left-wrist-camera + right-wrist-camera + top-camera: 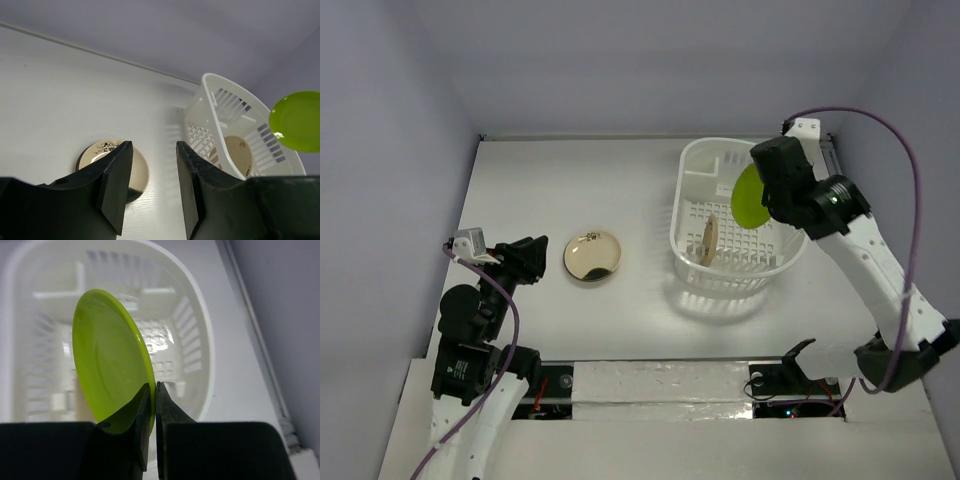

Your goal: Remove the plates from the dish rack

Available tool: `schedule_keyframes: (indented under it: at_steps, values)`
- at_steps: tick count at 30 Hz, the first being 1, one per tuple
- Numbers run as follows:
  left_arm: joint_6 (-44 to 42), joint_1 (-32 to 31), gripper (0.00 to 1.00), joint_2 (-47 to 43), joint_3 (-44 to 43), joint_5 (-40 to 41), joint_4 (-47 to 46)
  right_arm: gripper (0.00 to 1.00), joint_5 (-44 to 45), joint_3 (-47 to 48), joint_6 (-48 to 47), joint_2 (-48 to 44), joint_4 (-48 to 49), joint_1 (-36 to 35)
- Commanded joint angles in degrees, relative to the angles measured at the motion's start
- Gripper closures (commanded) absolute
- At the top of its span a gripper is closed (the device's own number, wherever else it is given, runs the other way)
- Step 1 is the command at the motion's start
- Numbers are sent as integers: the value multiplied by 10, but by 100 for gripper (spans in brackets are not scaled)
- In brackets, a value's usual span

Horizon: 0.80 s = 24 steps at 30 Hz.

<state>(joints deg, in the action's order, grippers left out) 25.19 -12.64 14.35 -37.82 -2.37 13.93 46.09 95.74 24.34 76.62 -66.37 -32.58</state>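
Note:
The white dish rack stands at the right of the table. My right gripper is shut on the rim of a lime green plate, held on edge above the rack. A cream plate leans upright inside the rack. Another cream plate with a dark pattern lies flat on the table left of the rack. My left gripper hangs open beside that plate, nothing between its fingers.
Grey walls enclose the table on the left, back and right. A boxy compartment sits at the rack's far end. A purple cable loops over the right arm.

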Motion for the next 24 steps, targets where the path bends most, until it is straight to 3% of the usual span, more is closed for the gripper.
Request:
schedule_keyframes:
  at_steps: [1,6,8,11,13,24]
  values:
    - [-1,3,63,2,-2,-2,-29,100,-45,9,-2,-45,104,-43]
    - [0,8,63,9,-2,2,-29,100,-211,-55,19,-17,300,-107]
    - [-1,13,63,11,-2,6,-27,100,-225,-50,30,22,344,-141]
    - [2,13,63,12,-3,16,-23,100,-210,8,27,121,346,-162]
    - [3,13,63,11,-4,18,-22,100,-246,27,28,180,360,-167]
    - [5,24,63,18,-3,18,-22,100,-335,42,81,361,454,-210]
